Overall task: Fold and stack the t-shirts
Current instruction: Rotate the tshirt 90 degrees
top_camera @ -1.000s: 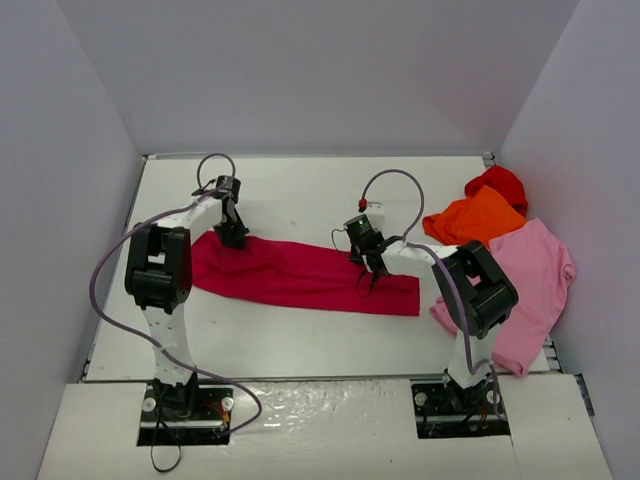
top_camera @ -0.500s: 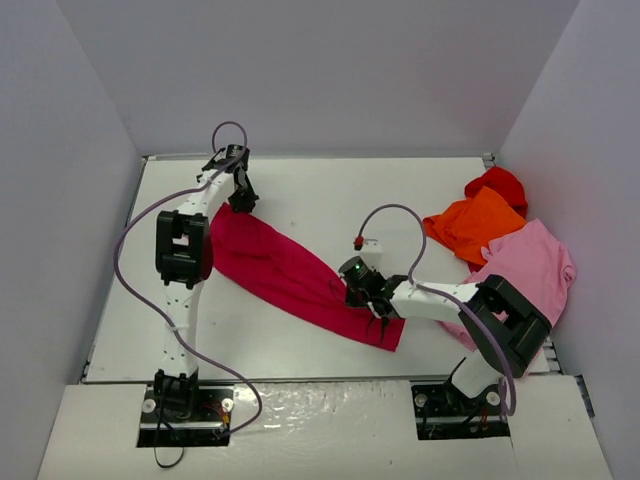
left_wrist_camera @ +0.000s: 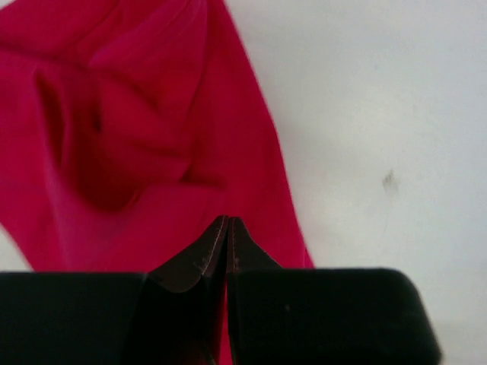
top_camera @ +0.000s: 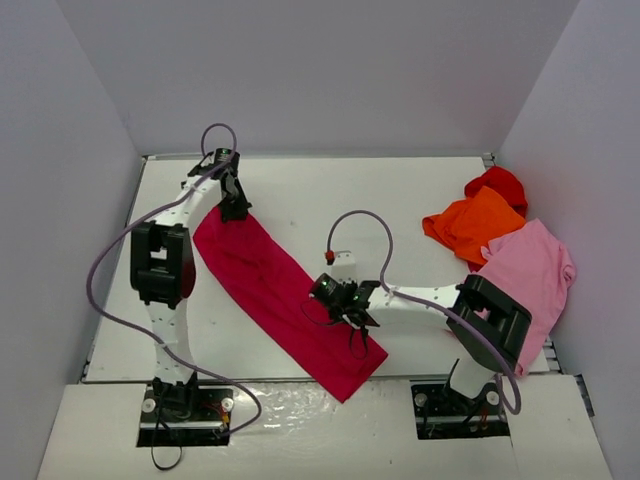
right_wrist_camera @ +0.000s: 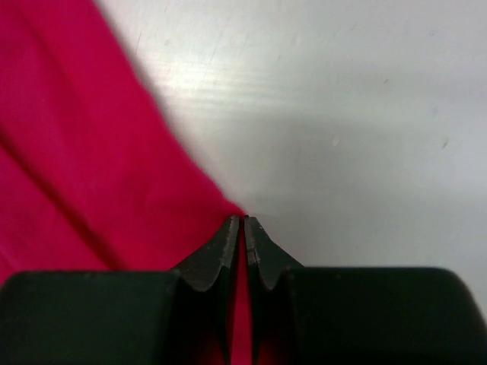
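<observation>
On the white table (top_camera: 300,190), a crimson-magenta t-shirt (top_camera: 268,285), already folded into a long band, lies slantwise from 10 o'clock to 6 o'clock, its near tip at the table's front edge. The left gripper (top_camera: 236,211) pinches the far end, and the left wrist view shows its fingers closed tight on a fold of cloth. The right gripper (top_camera: 356,325) takes the band's 3 o'clock edge lower down, fingers likewise pressed together with the hem between them. A light pink shirt (top_camera: 535,265), an orange shirt (top_camera: 470,222) and a red shirt (top_camera: 497,183) wait in a heap at 3 o'clock, well apart from the band.

The step in hand looks to be squaring up the band before it is folded end over end. To do it well, both pinches should hold firm with the cloth lightly taut between them, so the layers do not slide apart. The near tip wants drawing back from the edge toward the centre. The bunched wrinkles by the left pinch should be pulled flat before either gripper lets go.
</observation>
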Robot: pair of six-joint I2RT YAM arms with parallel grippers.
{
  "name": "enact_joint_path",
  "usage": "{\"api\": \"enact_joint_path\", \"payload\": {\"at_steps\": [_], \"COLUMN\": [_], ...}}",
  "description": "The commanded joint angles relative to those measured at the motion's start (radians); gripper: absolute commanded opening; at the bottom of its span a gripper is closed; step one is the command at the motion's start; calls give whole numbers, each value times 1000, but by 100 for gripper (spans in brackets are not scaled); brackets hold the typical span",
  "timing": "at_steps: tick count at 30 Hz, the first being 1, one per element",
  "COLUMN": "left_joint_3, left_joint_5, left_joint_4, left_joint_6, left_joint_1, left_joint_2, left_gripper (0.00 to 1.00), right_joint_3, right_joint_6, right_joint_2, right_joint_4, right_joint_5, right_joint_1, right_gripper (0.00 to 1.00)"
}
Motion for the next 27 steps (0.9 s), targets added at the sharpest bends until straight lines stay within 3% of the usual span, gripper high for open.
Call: {"api": "enact_joint_path", "payload": {"at_steps": [1, 3, 5, 8, 11, 14, 20, 27], "left_joint_3": [-152, -313, -437, -585, -667, -753, -851, -924], "left_joint_5": [-16, -37, -40, -41, -28, -7, 12, 46], "left_joint_4": [80, 129, 164, 167, 128, 94, 9, -38], "left_joint_6": [-23, -63, -99, -149, -190, -214, -251, -262], "left_joint_1": [-7, -16, -31, -48, -52, -53, -58, -62], "left_joint_2": [-306, -487, -631, -812, -981, -1104, -1208, -1284], "left_gripper": [0, 0, 0, 0, 0, 0, 0, 0], "right_joint_3": [104, 151, 198, 362, 572, 843, 1238, 1289], "right_joint_6": [-100, -187, -277, -389, -517, -538, -473, -424], "right_joint_2": [-11, -2, 22, 125, 326, 482, 809, 892], "right_joint_4": [-38, 28, 109, 144, 140, 112, 72, 76], "right_joint_5": [109, 51, -56, -141, -307, -499, -762, -824], "right_joint_1": [-48, -103, -156, -188, -198, -227, -236, -233], "right_gripper": [21, 30, 29, 20, 4, 0, 0, 0]}}
